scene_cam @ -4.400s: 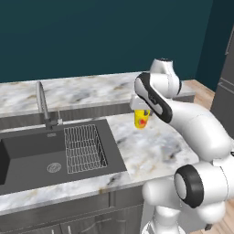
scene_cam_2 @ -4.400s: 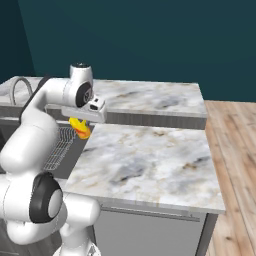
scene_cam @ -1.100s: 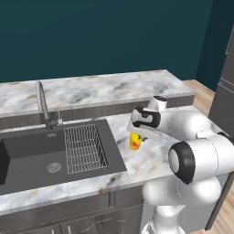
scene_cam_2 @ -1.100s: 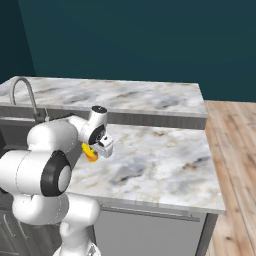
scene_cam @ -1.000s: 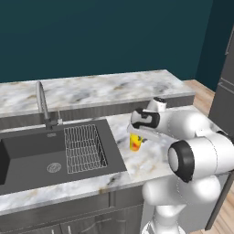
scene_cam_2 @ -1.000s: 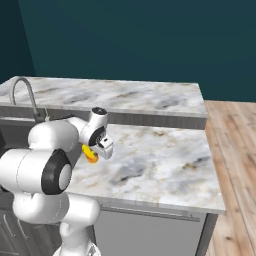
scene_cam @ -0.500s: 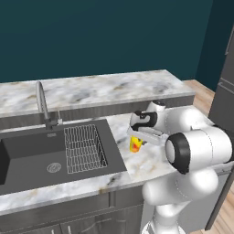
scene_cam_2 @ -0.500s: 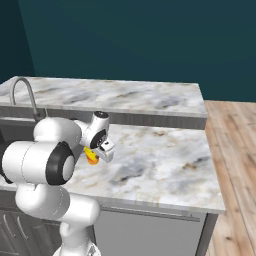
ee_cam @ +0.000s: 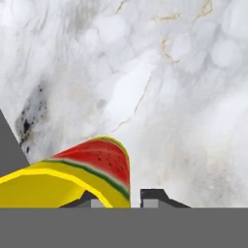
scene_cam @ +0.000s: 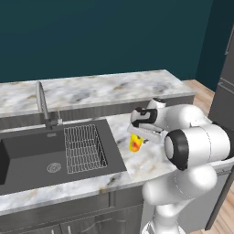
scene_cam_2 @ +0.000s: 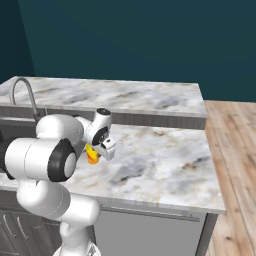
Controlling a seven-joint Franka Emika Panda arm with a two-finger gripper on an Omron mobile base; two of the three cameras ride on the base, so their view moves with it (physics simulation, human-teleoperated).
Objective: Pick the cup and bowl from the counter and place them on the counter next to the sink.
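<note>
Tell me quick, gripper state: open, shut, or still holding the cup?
Gripper: low over the counter beside the sink, at the cup; open, not holding it.

Cup (scene_cam: 135, 144) sits on counter (scene_cam: 151, 157) just right of sink (scene_cam: 50, 155), under gripper (scene_cam: 135, 137). Faucet (scene_cam: 42, 103) behind sink, rack (scene_cam: 83, 148) in its right part.

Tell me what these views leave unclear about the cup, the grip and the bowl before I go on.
- How wide the jaws are open: in the hand view the cup covers one fingertip; in both base views the hand hides the gripper.
- Cup base against the counter: too small in the left base view, arm-blocked in the right.
- Bowl's place: cannot tell.
- Sink: left end cut off.
</note>
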